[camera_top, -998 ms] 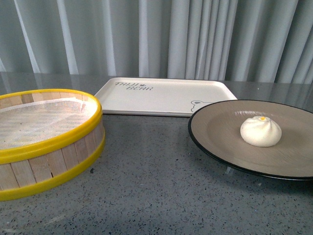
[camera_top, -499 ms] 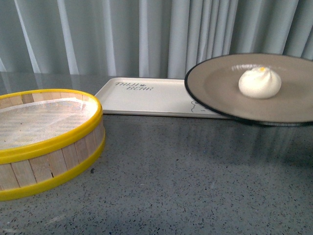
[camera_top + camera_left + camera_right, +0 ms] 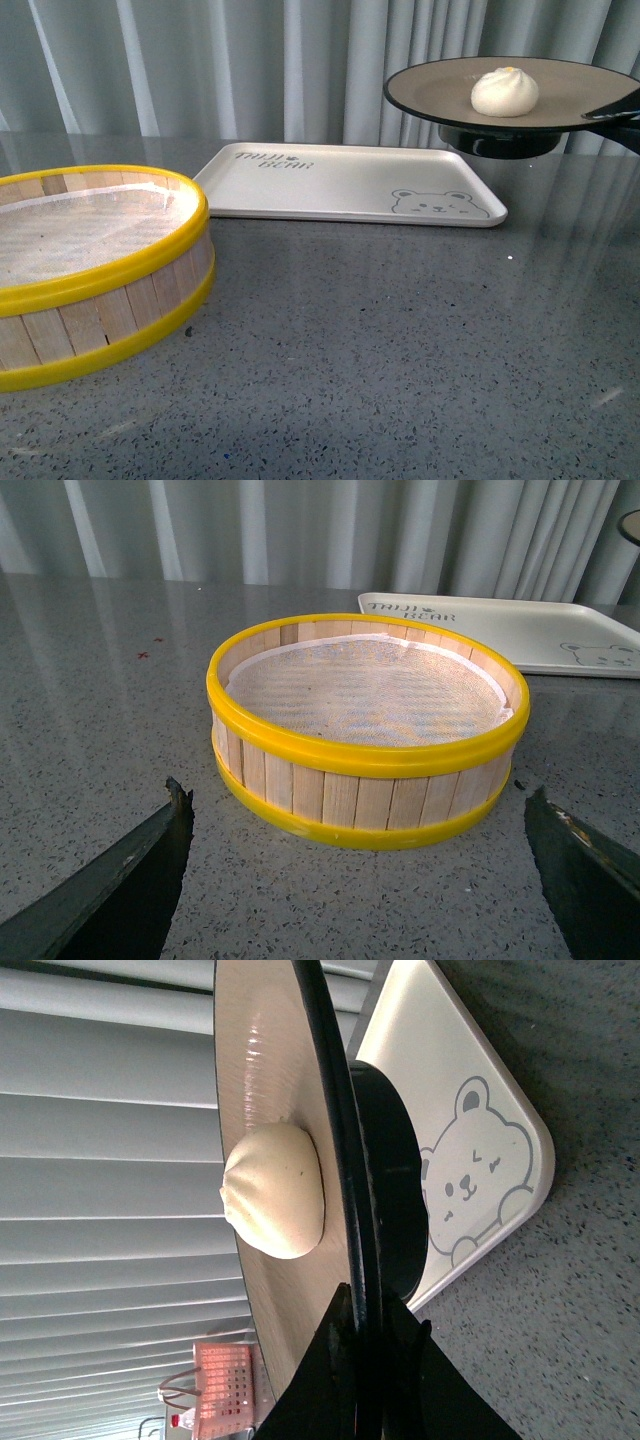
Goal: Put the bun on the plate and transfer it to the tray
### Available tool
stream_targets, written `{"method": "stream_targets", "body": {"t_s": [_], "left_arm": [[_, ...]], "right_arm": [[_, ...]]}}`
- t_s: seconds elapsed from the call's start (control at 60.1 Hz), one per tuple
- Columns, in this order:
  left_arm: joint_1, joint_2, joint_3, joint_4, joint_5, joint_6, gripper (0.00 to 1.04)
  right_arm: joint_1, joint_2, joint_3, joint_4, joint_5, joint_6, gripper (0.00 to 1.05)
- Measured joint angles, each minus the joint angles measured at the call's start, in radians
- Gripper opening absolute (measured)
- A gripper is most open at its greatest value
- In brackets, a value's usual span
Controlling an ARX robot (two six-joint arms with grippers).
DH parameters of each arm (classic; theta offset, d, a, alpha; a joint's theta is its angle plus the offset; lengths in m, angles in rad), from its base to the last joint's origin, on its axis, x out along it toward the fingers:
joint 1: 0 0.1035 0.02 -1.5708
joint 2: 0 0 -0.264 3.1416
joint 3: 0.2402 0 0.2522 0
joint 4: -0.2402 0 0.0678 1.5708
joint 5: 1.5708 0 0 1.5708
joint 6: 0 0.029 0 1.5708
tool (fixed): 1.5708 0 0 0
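Clerk: Item one, the plate [image 3: 510,100]?
Keeper: Raised clear of the counter [image 3: 380,340] and level. It hangs by the bear corner of the tray [image 3: 340,190], not touching it. Right fingers [image 3: 335,1360] clamped on its glossy black rim.
Clerk: Item two, the bun [image 3: 504,91]?
Keeper: Seated mid-plate. Soft, light, unsecured; judged liable to roll if the plate tips. Plate stiff, rim likely slick, held by one edge only; keep level.
Clerk: Left fingers [image 3: 120,870]?
Keeper: Spread wide apart, empty, facing the steamer basket [image 3: 365,730].
Clerk: Change since prior entries?
Keeper: A second ago, plate on the counter. Half a second ago, lifted partway. Now higher, black foot showing. Bun has kept its place.
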Motion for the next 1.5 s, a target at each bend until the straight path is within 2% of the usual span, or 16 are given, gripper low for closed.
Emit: {"method": "stream_targets", "body": {"t_s": [0.233, 0.799, 1.497], "left_arm": [[0.000, 0.000, 0.000, 0.000, 0.000, 0.000, 0.98], [0.000, 0.000, 0.000, 0.000, 0.000, 0.000, 0.98], [0.000, 0.000, 0.000, 0.000, 0.000, 0.000, 0.98]], "right_arm": [[0.043, 0.169, 0.165, -0.050, 0.032, 0.040, 0.02], [0.099, 0.399, 0.437, -0.116, 0.023, 0.079, 0.02], [0.095, 0.514, 0.541, -0.169, 0.051, 0.069, 0.02]]}}
